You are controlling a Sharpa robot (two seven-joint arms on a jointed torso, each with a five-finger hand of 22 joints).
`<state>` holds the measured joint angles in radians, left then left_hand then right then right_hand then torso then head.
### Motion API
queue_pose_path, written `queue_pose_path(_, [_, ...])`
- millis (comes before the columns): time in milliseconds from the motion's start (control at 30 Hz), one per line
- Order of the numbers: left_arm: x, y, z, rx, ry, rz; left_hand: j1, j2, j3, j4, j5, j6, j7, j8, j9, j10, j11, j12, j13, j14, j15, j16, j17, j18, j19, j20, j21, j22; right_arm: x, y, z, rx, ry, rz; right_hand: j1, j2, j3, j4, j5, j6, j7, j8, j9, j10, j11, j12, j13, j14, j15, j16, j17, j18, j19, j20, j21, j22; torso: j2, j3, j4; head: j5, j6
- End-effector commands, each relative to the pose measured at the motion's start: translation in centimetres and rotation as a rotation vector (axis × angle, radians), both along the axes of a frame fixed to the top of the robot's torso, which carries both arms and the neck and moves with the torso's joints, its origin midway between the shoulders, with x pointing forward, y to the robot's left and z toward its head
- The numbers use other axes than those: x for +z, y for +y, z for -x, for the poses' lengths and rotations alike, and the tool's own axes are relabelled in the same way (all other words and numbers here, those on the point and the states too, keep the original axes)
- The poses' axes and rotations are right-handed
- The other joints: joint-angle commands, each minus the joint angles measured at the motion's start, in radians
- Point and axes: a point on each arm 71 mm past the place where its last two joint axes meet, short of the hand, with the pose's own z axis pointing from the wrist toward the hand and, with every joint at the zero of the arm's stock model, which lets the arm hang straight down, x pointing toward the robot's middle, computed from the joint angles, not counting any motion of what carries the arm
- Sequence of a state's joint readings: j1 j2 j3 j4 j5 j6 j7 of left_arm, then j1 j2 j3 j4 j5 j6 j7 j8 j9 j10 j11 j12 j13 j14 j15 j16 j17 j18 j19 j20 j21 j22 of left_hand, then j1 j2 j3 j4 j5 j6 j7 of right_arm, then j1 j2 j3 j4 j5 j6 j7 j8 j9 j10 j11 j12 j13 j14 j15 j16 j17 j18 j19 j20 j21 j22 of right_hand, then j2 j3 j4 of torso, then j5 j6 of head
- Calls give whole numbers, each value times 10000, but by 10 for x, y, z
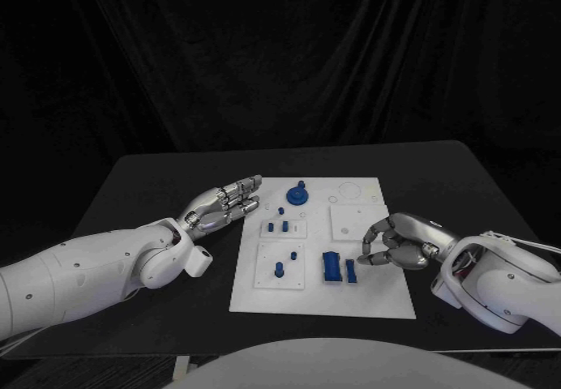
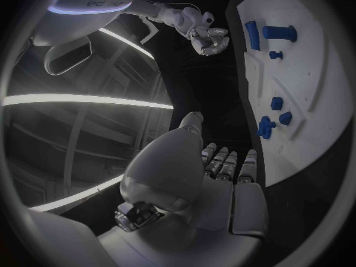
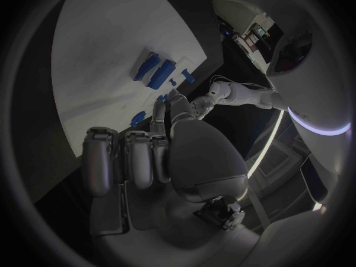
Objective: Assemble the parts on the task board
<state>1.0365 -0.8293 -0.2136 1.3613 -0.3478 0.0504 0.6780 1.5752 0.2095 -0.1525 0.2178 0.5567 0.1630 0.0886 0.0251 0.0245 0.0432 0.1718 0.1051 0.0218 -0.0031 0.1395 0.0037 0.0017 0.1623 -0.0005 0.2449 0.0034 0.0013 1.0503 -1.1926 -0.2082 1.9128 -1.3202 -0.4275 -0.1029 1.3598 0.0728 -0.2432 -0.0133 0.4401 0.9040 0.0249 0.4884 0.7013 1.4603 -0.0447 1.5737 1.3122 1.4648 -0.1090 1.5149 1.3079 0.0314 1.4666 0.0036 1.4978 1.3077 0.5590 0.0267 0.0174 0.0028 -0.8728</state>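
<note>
Left hand (image 1: 222, 205) hovers just off the board's (image 1: 374, 300) left edge, near its far corner; fingers extended and held close together, holding nothing, touching nothing. Left wrist view shows the same: fingers (image 2: 226, 163) straight, over black table (image 1: 140, 174), board (image 2: 311, 110) beside them.

Right hand (image 1: 397, 241) sits over the board's right side, fingers curled in toward the palm. Nothing visible in them; its fingertips are just beside the twin blocks (image 1: 339, 267), and contact cannot be told. Right wrist view: fingers (image 3: 126, 160) bent, board (image 3: 97, 59) beyond them, blocks (image 3: 154, 70) apart from the hand there.

Board is white, mid-table, with raised square pads. On it:
- round part (image 1: 299, 194) at the far middle, between the two hands
- small pegs (image 1: 282, 226) on the pad behind the near left one
- pegs (image 1: 280, 267) on the near left pad
- twin blocks standing side by side near the board's middle, toward the near edge
- bare pad (image 1: 354, 219) at right, partly under the right hand

Open table left of the board beyond the left arm, and along the far edge. Near right board corner is bare.
</note>
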Motion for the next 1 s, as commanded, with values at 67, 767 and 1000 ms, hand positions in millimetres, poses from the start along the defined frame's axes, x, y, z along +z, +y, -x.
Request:
queue_pose_path(67, [5,0,1,32,-473,462,109,-22,2,-79,49,74,18,61,17,65,15,44,12,31,76,-37,-17,149,5,69,-34,-13,-6,5,7,987,-1051,365,658,464,-40,-52,-288,2,-77,284,95,1105,-95,-29,2586,791,-86,45,1243,-139,748,-76,77,2403,0,2,0,60,2])
queue_pose_path(767, [4,0,1,-1,-392,428,150,-12,46,-136,103,111,31,64,19,100,38,68,16,31,96,-37,-17,145,5,87,-34,-13,-25,7,8,910,-939,846,1066,-1096,2846,1618,-3354,-136,-232,2479,1360,1105,-175,-29,2586,831,-205,125,1477,-161,774,-170,182,2430,0,-2,-3,15,2])
queue_pose_path(1000, [4,0,1,-2,-388,428,155,-12,52,-145,108,117,35,64,19,103,42,70,16,31,100,-37,-17,144,5,89,-34,-13,-28,10,6,921,-881,910,1172,-1536,3517,2023,-2190,-357,-279,3002,1950,1105,-223,-29,2586,831,-247,119,1475,-159,771,-224,178,2427,2,-2,0,3,2])
